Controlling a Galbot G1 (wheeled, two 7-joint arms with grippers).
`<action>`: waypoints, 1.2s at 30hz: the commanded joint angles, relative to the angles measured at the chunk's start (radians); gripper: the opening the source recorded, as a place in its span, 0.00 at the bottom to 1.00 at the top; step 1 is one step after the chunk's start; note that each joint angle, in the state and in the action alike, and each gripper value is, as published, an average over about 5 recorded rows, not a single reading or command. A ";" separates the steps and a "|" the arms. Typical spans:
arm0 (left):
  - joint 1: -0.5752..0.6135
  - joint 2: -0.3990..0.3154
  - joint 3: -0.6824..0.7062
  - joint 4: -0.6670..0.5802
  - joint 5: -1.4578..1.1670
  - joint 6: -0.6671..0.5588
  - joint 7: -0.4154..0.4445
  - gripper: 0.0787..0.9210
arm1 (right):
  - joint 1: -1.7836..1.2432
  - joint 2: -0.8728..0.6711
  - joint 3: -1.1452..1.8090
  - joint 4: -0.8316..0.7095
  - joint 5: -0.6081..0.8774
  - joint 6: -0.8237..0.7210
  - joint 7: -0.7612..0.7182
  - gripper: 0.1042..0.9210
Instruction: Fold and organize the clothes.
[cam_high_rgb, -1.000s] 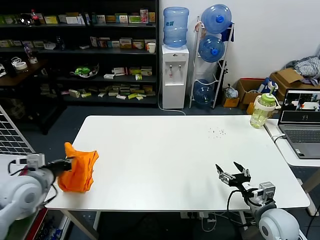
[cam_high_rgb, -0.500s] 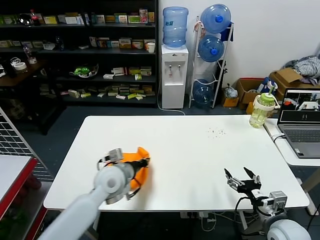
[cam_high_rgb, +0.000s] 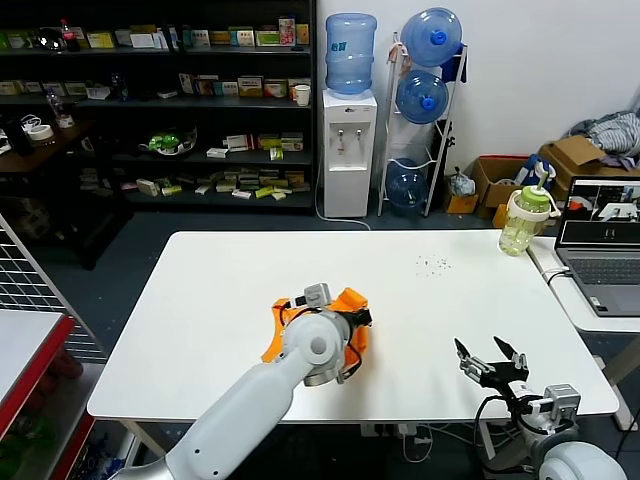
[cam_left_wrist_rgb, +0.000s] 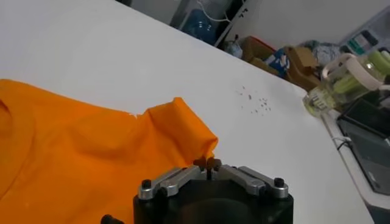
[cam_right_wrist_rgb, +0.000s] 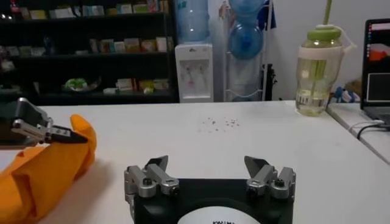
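Note:
The bright orange T-shirt (cam_high_rgb: 350, 302) lies bunched on the white table (cam_high_rgb: 240, 280), near the middle towards the front. My left gripper (cam_high_rgb: 366, 318) is shut on a fold of it, with the arm reaching across from the front left. In the left wrist view the shirt (cam_left_wrist_rgb: 79, 158) spreads out behind the closed left gripper (cam_left_wrist_rgb: 208, 163). My right gripper (cam_high_rgb: 492, 358) is open and empty over the table's front right corner. The right wrist view shows the right gripper (cam_right_wrist_rgb: 207, 167) open, with the shirt (cam_right_wrist_rgb: 49, 164) and the left gripper (cam_right_wrist_rgb: 76, 137) far off. Lettering shows on the white part of my right gripper's mount.
A green-lidded bottle (cam_high_rgb: 524, 220) stands at the table's far right edge. An open laptop (cam_high_rgb: 602, 240) sits on a side table to the right. Small dark specks (cam_high_rgb: 433, 265) lie on the far right of the table. Shelves and a water dispenser (cam_high_rgb: 349, 150) stand behind.
My left gripper has carried the orange T-shirt from the table's front left edge rightward to near the middle. My right gripper has moved slightly right and nearer the front edge, still open.

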 joint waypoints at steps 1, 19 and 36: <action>-0.041 -0.115 0.046 0.082 0.083 -0.022 0.011 0.02 | -0.009 0.000 0.017 0.005 0.016 0.014 -0.021 0.88; 0.772 0.263 -0.712 -0.261 0.828 -0.558 0.902 0.54 | 0.016 0.096 0.119 -0.080 -0.175 0.247 -0.197 0.88; 1.017 0.020 -0.865 -0.265 1.035 -0.914 1.118 0.88 | -0.052 0.254 0.144 -0.168 -0.344 0.513 -0.277 0.88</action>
